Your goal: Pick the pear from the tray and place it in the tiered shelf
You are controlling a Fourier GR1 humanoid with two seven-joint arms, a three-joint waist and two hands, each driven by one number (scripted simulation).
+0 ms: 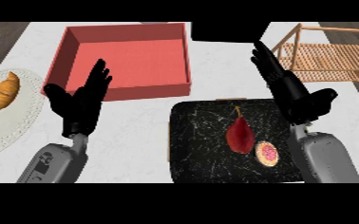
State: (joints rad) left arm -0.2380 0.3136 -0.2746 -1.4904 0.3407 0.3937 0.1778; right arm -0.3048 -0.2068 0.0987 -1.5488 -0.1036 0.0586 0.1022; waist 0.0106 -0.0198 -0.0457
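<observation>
The pear (240,134) lies on the black tray (196,142), lower centre. The right hand (294,97), fingers straight, hovers beside it, between tray and tiered shelf (322,59) at upper right, likely positioning to grasp.

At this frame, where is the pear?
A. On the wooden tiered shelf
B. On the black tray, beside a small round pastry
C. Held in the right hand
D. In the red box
B: the dark red pear lies on the black tray next to a small round pastry; the right hand is open above it, holding nothing.
</observation>
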